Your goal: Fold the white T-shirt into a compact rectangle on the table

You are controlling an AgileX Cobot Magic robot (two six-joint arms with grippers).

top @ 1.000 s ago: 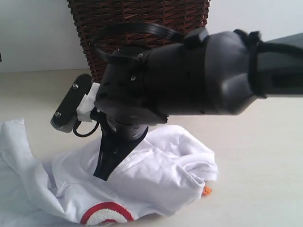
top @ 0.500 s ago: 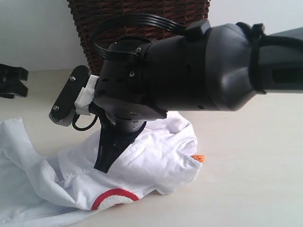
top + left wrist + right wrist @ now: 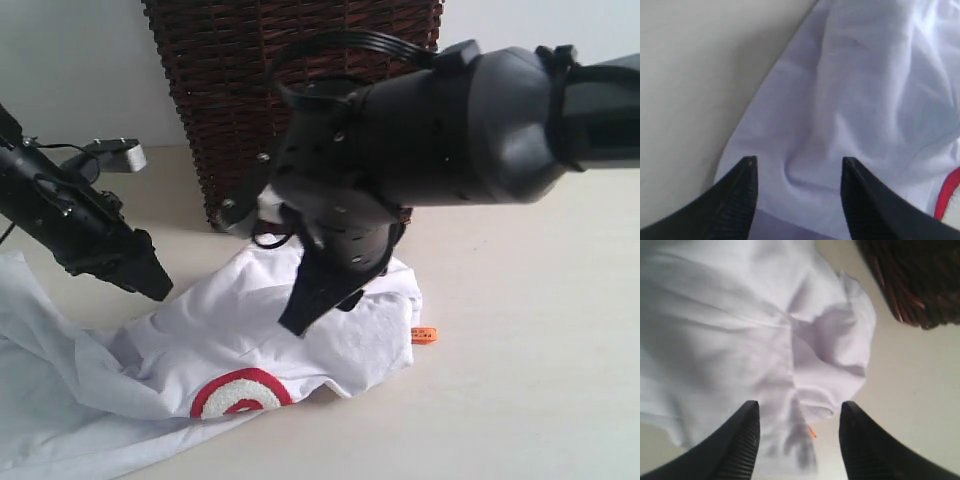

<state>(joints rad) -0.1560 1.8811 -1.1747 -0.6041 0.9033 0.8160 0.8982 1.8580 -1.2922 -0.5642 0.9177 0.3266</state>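
The white T-shirt (image 3: 330,330) lies crumpled on the table (image 3: 540,360), a red-outlined fuzzy letter (image 3: 240,393) showing at its front and the orange neck tag (image 3: 424,335) poking out on the right. My right gripper (image 3: 297,322) hovers open just above the shirt's raised fold; its wrist view shows the gripper (image 3: 799,404) over the collar area (image 3: 825,360) and tag (image 3: 811,432), holding nothing. My left gripper (image 3: 152,285) points down at the shirt's left part, open (image 3: 797,161) over wrinkled cloth (image 3: 860,100), also holding nothing.
A dark brown wicker basket (image 3: 300,80) stands right behind the shirt, close to the right arm. Bare tabletop stretches to the right of the tag and along the front edge. A white wall (image 3: 70,70) is at the back.
The right gripper has shifted right and slightly up along the shirt. The left arm has come in from the left edge toward the shirt. The shirt's bundle has settled, its tag now further out.
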